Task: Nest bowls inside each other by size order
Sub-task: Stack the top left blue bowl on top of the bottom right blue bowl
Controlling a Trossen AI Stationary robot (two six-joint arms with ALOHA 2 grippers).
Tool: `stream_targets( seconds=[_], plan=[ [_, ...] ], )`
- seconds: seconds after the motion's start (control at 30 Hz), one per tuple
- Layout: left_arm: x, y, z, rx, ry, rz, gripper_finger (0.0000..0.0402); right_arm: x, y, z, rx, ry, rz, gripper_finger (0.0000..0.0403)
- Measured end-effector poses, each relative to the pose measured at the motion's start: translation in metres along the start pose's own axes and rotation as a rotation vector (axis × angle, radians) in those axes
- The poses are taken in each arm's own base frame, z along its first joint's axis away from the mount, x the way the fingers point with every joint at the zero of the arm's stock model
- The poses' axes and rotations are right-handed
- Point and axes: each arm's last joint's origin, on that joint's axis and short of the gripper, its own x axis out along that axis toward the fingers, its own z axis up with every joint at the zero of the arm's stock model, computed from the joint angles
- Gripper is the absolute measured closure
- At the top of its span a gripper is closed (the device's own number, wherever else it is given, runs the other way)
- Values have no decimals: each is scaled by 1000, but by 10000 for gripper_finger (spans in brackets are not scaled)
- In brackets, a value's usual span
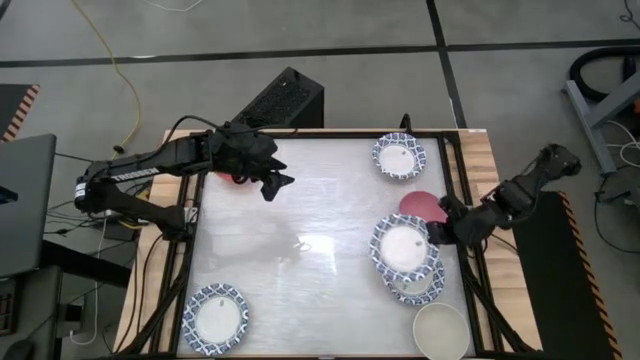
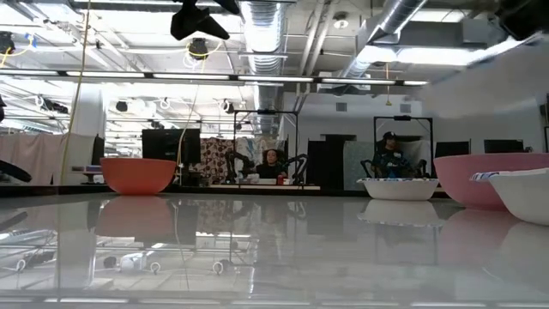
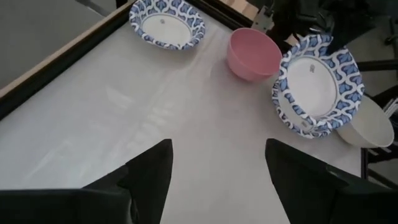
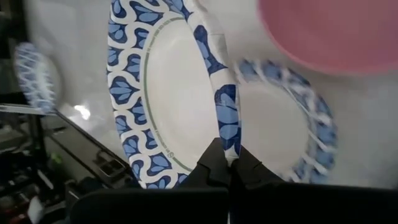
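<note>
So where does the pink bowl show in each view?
High: pink bowl at right, beside the right gripper.
Low: far right.
Left wrist: top centre.
Right wrist: top right.
Shared landmark: the held blue-rimmed bowl next to it.

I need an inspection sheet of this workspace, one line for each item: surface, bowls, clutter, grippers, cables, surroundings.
Surface: white glossy table top in a wooden frame, with light glare.
Bowls: patterned bowl far right; patterned bowl near left; held patterned bowl above another patterned bowl; pink bowl; cream bowl near right; red bowl partly hidden under the left arm.
Clutter: nothing seen.
Grippers: left gripper open, above the table, empty; right gripper shut on the held bowl's rim.
Cables: yellow cable on the floor.
Surroundings: black box behind the table; people seated far behind.
</note>
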Motion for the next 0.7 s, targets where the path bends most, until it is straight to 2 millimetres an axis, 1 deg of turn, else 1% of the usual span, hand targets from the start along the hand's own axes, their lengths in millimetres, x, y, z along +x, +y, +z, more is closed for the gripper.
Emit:
stream_targets(
  seconds=[0.13, 0.4, 0.53, 0.63, 0.7],
  plan=[
    [0, 0, 0, -5, -4, 8, 156, -2, -6, -9, 9, 38, -37, 402],
    [0, 1, 0, -5, -8, 21, 156, 3, -14, -28, -3, 65, -136, 402],
    [0, 1, 0, -7, -9, 21, 156, 14, -18, -35, -7, 69, -149, 402],
    [0, 1, 0, -8, -8, 22, 156, 23, -22, -36, -9, 61, -160, 402],
    [0, 1, 0, -15, -8, 22, 156, 28, -24, -36, -7, 49, -138, 402]
  ],
)
